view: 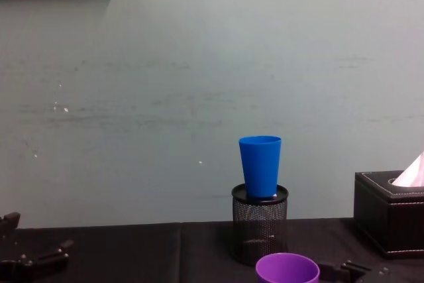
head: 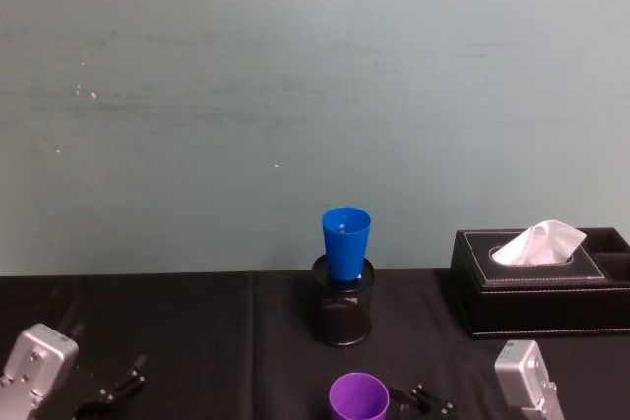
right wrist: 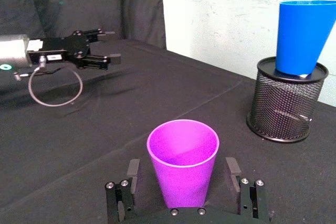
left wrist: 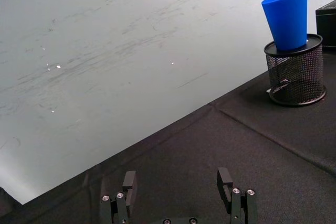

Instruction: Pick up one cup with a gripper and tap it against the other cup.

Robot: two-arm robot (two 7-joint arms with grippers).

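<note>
At the table's near edge right gripper point(right wrist: 182, 169) straddles purple cup point(right wrist: 183, 153), spread wide, holding nothing: grasp step, next squeeze, lift toward blue cup point(right wrist: 303, 35); left gripper point(left wrist: 177, 178) idle, open

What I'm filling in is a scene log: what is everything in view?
purple cup: 1, purple, upright at the near edge of the table
blue cup: 1, blue, upright on the pen holder
pen holder: 1, black mesh, table centre
tissue box: 1, black, white tissue, table's right
table: 1, black cloth
left gripper: 1, black, open, low over the table's left
right gripper: 1, black, open, straddling the purple cup
</note>
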